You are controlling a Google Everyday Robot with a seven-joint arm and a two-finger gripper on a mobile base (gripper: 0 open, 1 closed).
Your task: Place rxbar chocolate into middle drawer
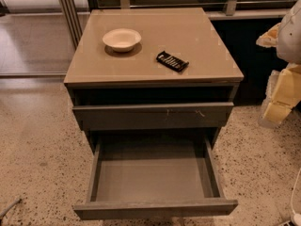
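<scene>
Camera view: one chocolate bar [172, 61], one bowl [122, 39] up at 12 o'clock; one pulled-out drawer [150, 174] at 6; gripper [281, 98] at 3, open.

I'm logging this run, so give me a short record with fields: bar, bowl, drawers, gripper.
white bowl: upright on the cabinet top, left rear
rxbar chocolate: flat on the cabinet top, right of the white bowl, apart from it
middle drawer: pulled wide open, bar not in it
upper drawer: slightly out, scratched front
gripper: right edge of view, beside the cabinet, away from the bar
task state: bar not yet picked up
</scene>
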